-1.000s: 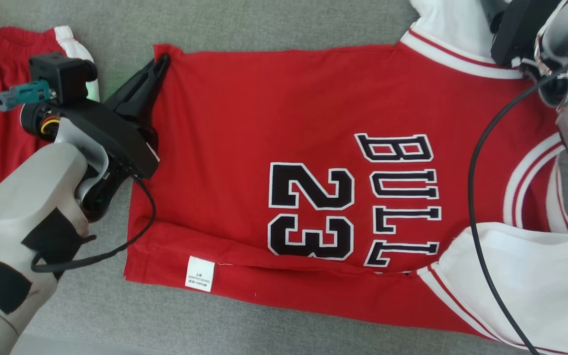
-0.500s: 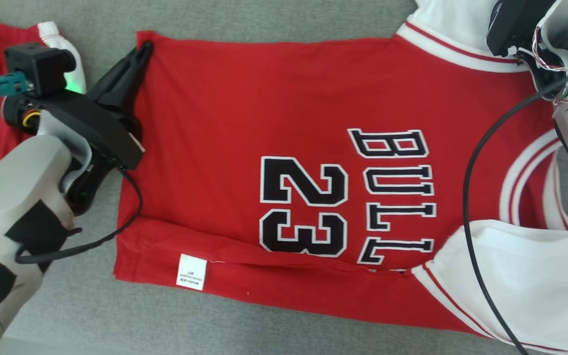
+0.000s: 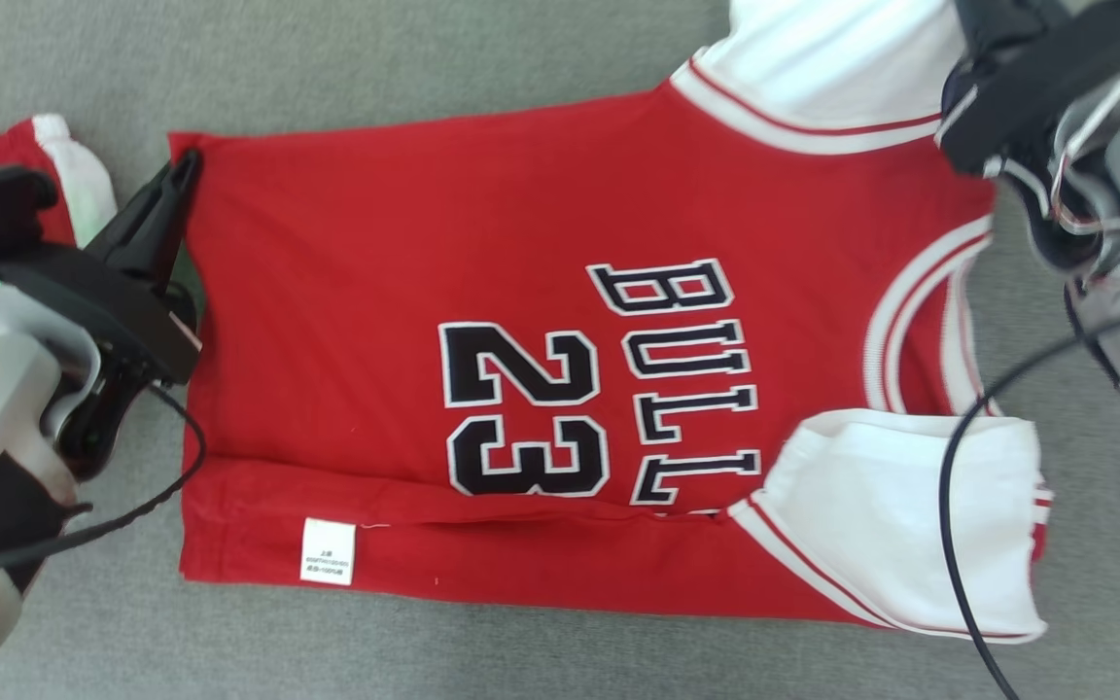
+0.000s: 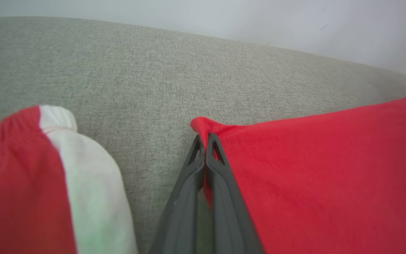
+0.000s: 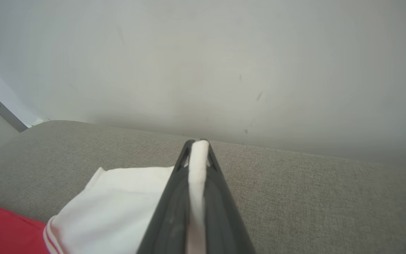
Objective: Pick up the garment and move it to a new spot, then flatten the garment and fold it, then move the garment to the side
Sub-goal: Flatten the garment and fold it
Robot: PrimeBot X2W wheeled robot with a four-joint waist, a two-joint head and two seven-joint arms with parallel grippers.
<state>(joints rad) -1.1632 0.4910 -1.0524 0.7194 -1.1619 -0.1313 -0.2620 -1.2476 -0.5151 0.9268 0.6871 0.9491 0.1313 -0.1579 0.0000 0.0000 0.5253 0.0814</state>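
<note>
The red jersey (image 3: 404,243), lettered "BULL 23" with white sleeves, lies spread flat on the grey fabric surface (image 3: 424,58). Its near edge is folded over, showing a white label (image 3: 328,551). My left gripper (image 3: 189,160) is shut on the jersey's far left hem corner; in the left wrist view the left gripper (image 4: 204,139) pinches red cloth (image 4: 312,158) between closed fingers. My right gripper (image 5: 198,143) is shut on the white sleeve (image 5: 118,197), a strip of white cloth showing between its fingers. The right wrist (image 3: 1017,87) sits over the far sleeve (image 3: 832,58).
A second red garment with a white stripe (image 3: 74,175) lies just left of my left gripper, seen close as the striped garment (image 4: 83,183). A black cable (image 3: 949,506) hangs across the near white sleeve (image 3: 910,506). A pale wall (image 5: 203,53) rises behind the grey surface.
The whole picture has shifted left, so the camera has moved. My left gripper keeps its hold, and my right gripper has closed on the white sleeve. The jersey's held hem corner now sits closer to the striped red garment.
</note>
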